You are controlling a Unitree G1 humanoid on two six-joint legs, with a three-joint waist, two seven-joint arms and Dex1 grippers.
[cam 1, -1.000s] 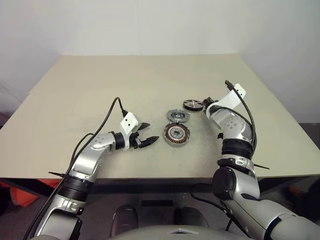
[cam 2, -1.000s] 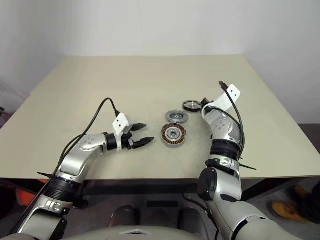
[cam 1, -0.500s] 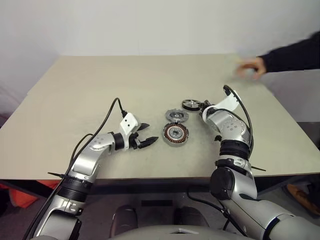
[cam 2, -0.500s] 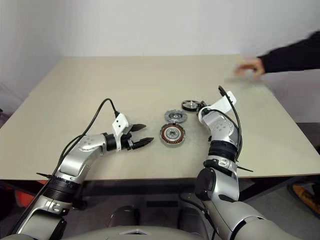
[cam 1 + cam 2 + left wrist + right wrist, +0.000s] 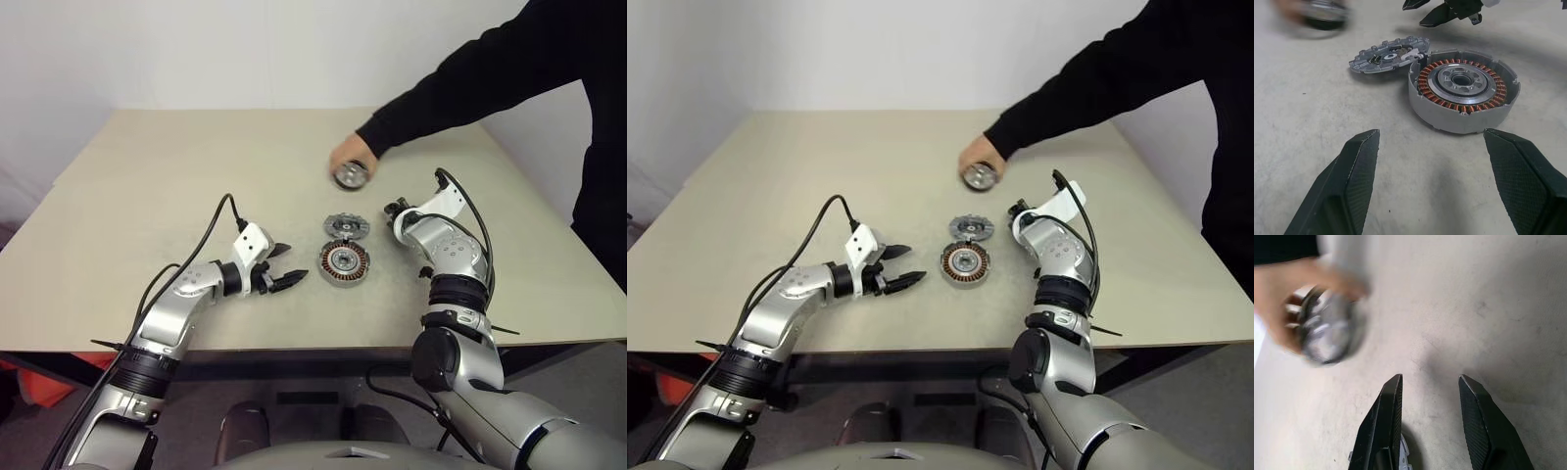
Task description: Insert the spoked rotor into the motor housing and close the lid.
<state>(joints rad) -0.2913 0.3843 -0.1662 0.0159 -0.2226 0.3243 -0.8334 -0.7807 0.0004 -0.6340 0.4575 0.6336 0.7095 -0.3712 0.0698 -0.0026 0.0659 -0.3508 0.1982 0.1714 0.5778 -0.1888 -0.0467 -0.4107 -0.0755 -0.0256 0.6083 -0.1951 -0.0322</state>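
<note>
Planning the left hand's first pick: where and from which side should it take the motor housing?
Grip the motor housing across its outer silvery rim, from the left hand side, low along the table. It lies flat, windings up, and that near wall is free; the lid leans on its far edge, so avoid that side.

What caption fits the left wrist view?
Open left gripper faces motor housing; lid leans on its rim.

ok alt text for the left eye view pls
A person's hand holds the spoked rotor over the far side of a beige table. Nearer, the lid lies just behind the motor housing, with the open left gripper and right gripper on either side.
</note>
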